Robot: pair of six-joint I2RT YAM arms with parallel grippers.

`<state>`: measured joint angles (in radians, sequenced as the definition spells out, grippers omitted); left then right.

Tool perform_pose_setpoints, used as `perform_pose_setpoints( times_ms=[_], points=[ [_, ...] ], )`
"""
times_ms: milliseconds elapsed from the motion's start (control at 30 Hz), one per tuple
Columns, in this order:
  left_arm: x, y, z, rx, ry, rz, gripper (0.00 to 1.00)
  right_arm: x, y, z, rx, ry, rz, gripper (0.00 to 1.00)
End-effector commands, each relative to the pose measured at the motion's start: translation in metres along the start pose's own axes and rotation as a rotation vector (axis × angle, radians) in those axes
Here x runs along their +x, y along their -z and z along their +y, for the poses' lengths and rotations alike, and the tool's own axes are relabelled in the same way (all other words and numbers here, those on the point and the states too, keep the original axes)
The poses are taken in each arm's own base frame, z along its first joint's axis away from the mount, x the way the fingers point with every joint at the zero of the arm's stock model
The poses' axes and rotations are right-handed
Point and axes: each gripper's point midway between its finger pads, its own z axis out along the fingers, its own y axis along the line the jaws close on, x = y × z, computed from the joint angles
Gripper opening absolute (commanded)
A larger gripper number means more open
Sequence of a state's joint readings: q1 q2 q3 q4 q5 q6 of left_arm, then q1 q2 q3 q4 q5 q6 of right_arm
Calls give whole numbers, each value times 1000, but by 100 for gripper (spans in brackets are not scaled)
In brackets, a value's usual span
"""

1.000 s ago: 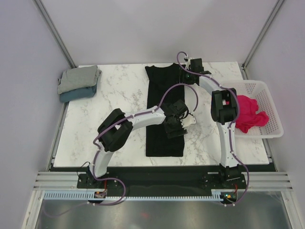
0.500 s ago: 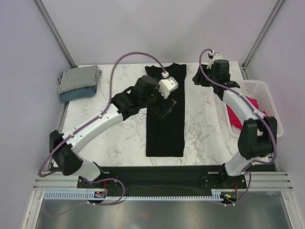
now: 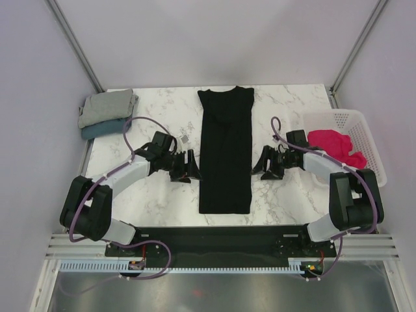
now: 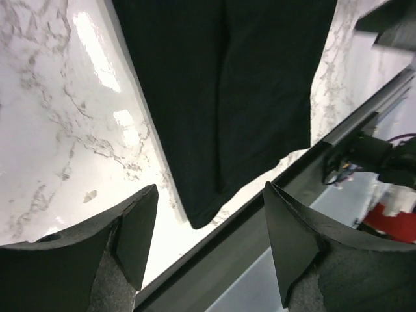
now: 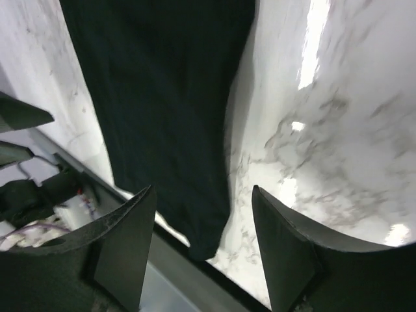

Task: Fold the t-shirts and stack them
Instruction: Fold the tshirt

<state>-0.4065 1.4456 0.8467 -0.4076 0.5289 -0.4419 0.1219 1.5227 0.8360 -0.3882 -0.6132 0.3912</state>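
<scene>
Plainly, the black shirt (image 3: 225,149) was laid as a long, narrow strip down the middle of the bench (image 3: 156,195). Its collar end was close to the far edge and its hem close to the near edge. Both long sides were folded straight.

The left jaws were held low just beside the strip's left side, spread wide with nothing between them. The right jaws were set likewise just beside the right side, wide apart and empty. Neither pair was seen to touch the cloth. In both wrist views the hem corner was shown near the dark rail at the bench's near edge.

A grey shirt (image 3: 107,106) was stacked on a blue shirt (image 3: 104,128) at the far left corner, against the left edge and well apart from the strip. A broad run of bare marble was seen between that stack and the strip, crossed only by the left arm (image 3: 130,172).

The pink shirt (image 3: 333,144) was bunched in the basket (image 3: 364,127) at the right edge. The narrower gap between basket and strip was taken up by the right arm (image 3: 318,162).
</scene>
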Motion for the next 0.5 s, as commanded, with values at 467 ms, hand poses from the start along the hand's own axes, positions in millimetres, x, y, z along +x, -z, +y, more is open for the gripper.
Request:
perform_pose_setpoints(
  times_ms=[467],
  points=[
    [31, -19, 3, 125, 295, 80, 66, 117, 7, 7, -52, -348, 279, 65]
  ],
)
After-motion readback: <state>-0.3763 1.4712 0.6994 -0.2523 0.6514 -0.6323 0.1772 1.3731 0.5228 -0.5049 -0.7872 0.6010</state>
